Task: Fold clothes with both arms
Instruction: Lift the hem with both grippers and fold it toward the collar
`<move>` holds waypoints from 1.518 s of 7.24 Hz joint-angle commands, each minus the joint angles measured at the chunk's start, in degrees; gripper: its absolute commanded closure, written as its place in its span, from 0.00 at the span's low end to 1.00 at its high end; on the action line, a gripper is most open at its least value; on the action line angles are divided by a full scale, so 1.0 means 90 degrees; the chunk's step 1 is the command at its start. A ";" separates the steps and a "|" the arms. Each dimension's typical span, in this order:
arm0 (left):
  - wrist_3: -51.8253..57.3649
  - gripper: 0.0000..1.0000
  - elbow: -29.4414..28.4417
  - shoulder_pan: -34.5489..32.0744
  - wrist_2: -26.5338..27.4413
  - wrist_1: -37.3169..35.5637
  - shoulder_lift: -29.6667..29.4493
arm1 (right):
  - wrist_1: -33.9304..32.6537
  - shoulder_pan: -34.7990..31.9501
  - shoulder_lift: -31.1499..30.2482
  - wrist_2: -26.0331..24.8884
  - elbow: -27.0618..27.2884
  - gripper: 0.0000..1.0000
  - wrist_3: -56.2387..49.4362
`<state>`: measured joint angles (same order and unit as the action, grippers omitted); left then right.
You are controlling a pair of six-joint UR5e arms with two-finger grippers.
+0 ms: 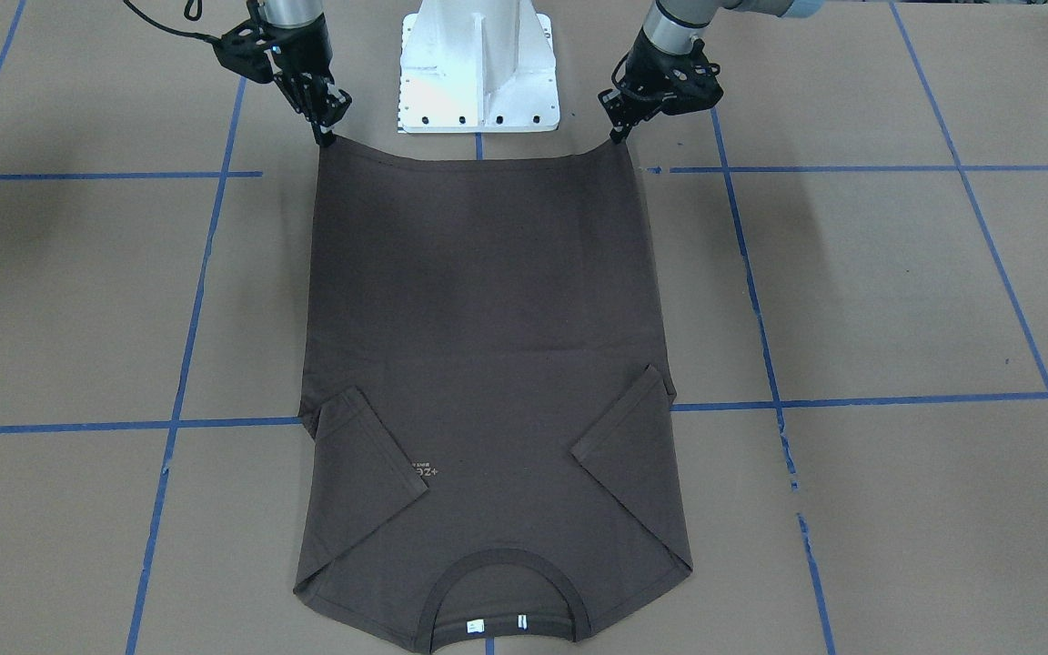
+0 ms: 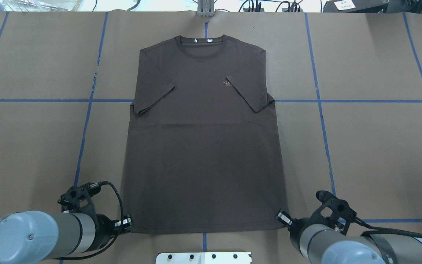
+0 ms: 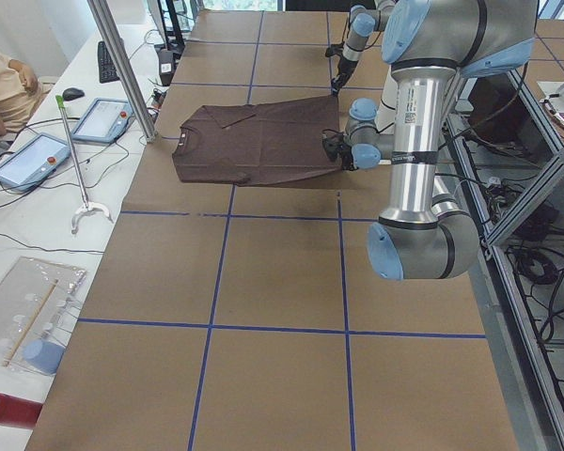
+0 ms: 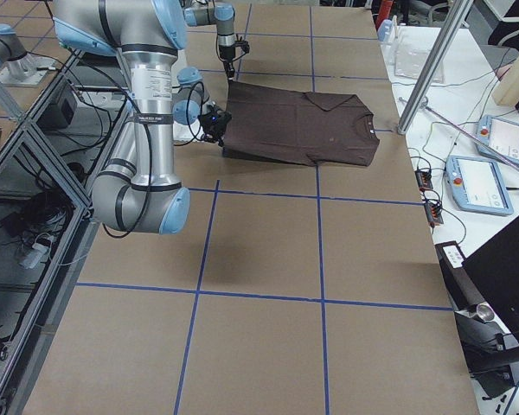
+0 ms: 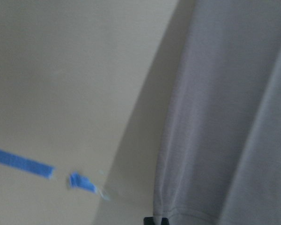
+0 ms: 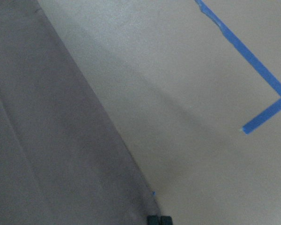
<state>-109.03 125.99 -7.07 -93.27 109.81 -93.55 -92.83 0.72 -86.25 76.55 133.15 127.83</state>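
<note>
The dark brown T-shirt [image 1: 488, 300] lies front up on the brown paper, both short sleeves folded inward. Its collar [image 2: 200, 46], with white tags, points away from the robot. At the bottom hem by the robot base, my left gripper [image 1: 617, 136] is shut on one corner and my right gripper [image 1: 324, 136] on the other. From overhead, the left gripper [image 2: 127, 222] and right gripper [image 2: 280, 215] sit at the two hem corners. Each wrist view shows closed fingertips at the bottom edge pinching cloth, with a shadow under the raised hem.
The white pedestal base [image 1: 478, 73] stands between the two arms, just behind the hem. Blue tape lines [image 1: 851, 400] grid the paper. A metal pole [image 3: 122, 66] rises by the collar end, with tablets [image 3: 108, 117] and a person's arm on the side table beyond.
</note>
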 commanded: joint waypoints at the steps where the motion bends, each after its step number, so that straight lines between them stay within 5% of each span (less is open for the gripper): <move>1: -0.0209 1.00 0.0648 0.0189 0.0002 -0.0258 -0.0016 | -0.0437 0.0388 -0.0298 -0.0009 0.0469 1.00 0.0005; 3: -0.0142 1.00 0.0640 0.0064 0.0021 -0.0248 -0.0171 | -0.0427 -0.0241 -0.0271 -0.0010 0.0558 1.00 -0.0101; 5: 0.0585 1.00 0.0156 -0.1122 0.0032 -0.0268 -0.1074 | -0.0611 -0.1411 0.1070 0.0145 0.0054 1.00 -0.1181; 7: 0.1913 1.00 -0.1325 -0.2431 -0.0017 -0.0171 -0.2004 | -0.0721 -0.2915 0.1972 0.1129 -0.1067 1.00 -0.2079; 9: 0.2776 1.00 -0.2488 -0.3186 -0.0008 0.0518 -0.2300 | -0.0633 -0.3962 0.2793 0.1530 -0.2433 1.00 -0.2687; 11: 0.3012 1.00 -0.3894 -0.3588 0.0031 0.1235 -0.2922 | 0.1426 -0.4639 0.3234 0.1942 -0.4645 1.00 -0.2729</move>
<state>-83.71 98.62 -37.07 -93.21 117.82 -116.23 -90.43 -37.53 -59.73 91.94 103.22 104.00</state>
